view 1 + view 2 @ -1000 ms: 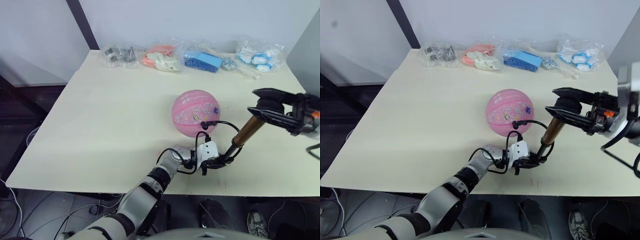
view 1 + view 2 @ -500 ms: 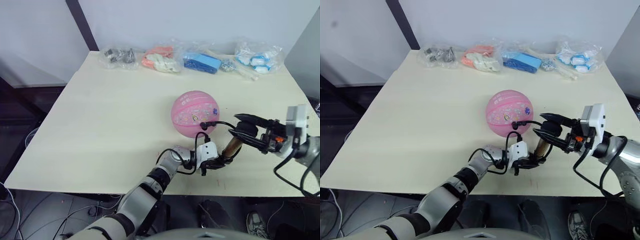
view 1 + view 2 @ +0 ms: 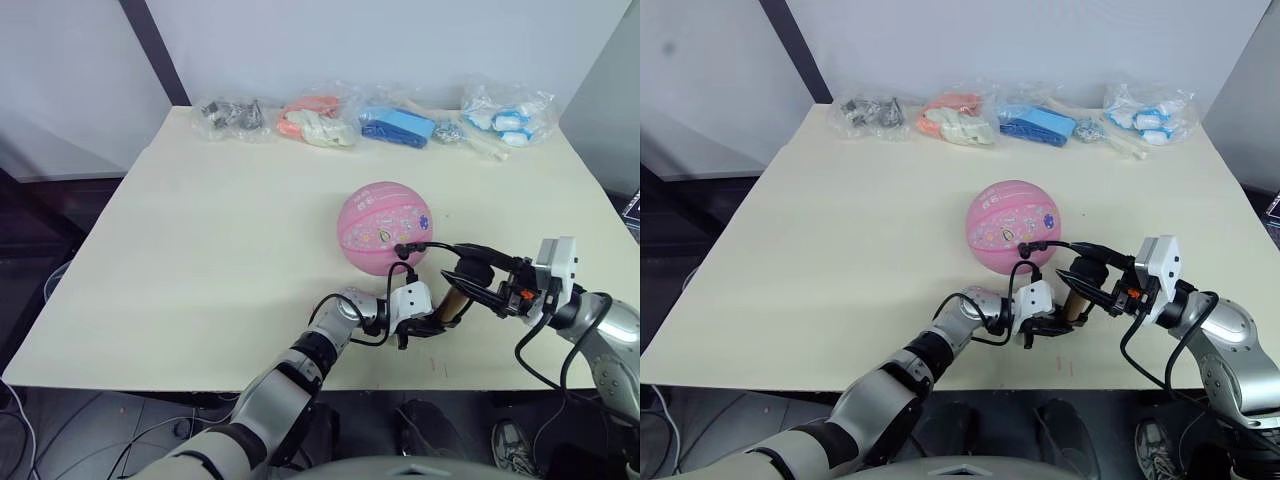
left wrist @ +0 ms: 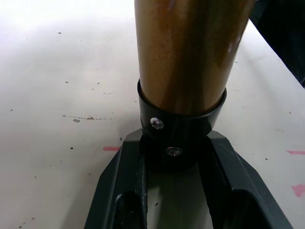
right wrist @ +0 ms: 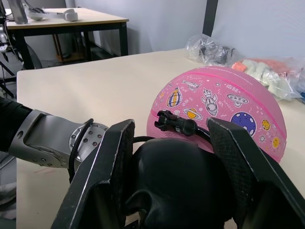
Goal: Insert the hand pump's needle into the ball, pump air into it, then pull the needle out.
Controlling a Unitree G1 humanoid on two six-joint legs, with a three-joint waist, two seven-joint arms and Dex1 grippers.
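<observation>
The pink ball (image 3: 385, 228) rests on the table (image 3: 200, 250), a little right of centre. The bronze hand pump (image 3: 456, 302) stands tilted just in front of the ball. My left gripper (image 3: 430, 322) is shut on its black lower end cap (image 4: 181, 129). My right gripper (image 3: 478, 275) is shut on the black handle (image 5: 181, 191) at the top. The thin black hose (image 3: 440, 246) loops from the pump to a small black needle fitting (image 5: 174, 122) that sits against the ball's near side. The pin itself is hidden.
Several clear bags lie along the table's far edge: dark metal parts (image 3: 232, 113), orange and white items (image 3: 318, 117), blue items (image 3: 400, 125), blue and white items (image 3: 505, 112). The table's near edge runs just in front of both grippers.
My right gripper has come down and in toward the left gripper with the handle. Much less of the bronze cylinder shows now. Ball and left gripper stay put.
</observation>
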